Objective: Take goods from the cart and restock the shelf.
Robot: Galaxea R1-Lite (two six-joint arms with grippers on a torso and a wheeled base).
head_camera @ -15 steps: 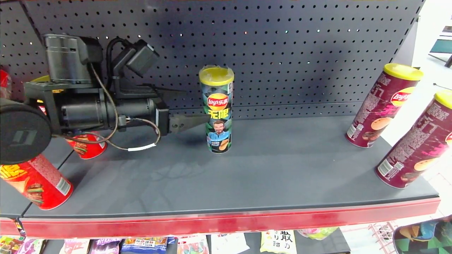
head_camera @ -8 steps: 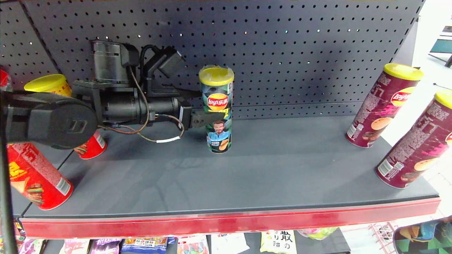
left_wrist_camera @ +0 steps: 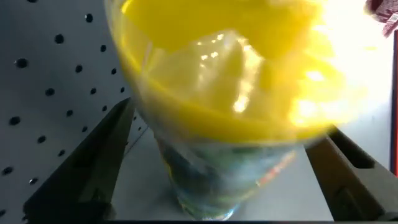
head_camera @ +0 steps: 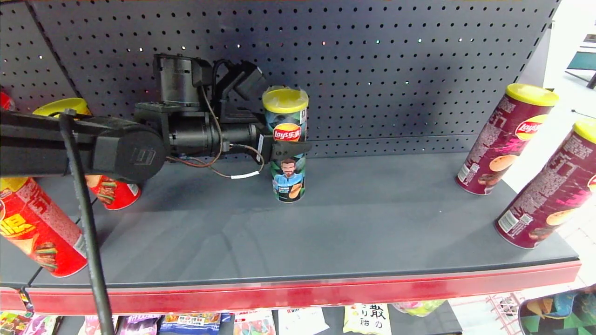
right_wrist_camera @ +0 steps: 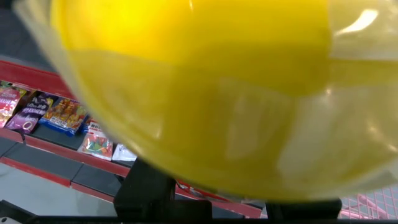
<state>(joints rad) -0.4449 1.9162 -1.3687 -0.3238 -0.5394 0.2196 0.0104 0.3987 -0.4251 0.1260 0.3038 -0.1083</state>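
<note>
Green chip can (head_camera: pixel 288 174): upright on the shelf (head_camera: pixel 335 232), near the pegboard (head_camera: pixel 372 70), between the claw's two fingers (left_wrist_camera: pixel 93 174).
Red chip cans (head_camera: pixel 37 228): far left of the shelf, under the arm.
Left gripper (head_camera: pixel 289 145): spread, straddling the green can at mid-height; one finger crosses its front, and gaps show on both sides.
Maroon chip cans (head_camera: pixel 505 139): two at the right end, well apart from the claw.
Yellow-lidded can (right_wrist_camera: pixel 205 81): close to the right wrist camera; whether it is gripped cannot be told.

Green-and-blue chip can (head_camera: pixel 287 177), yellow lid, upright midway along the shelf (head_camera: pixel 372 223), close to the pegboard (head_camera: pixel 372 70). Second can (right_wrist_camera: pixel 205 93), yellow-lidded too, right up against the right wrist camera.
</note>
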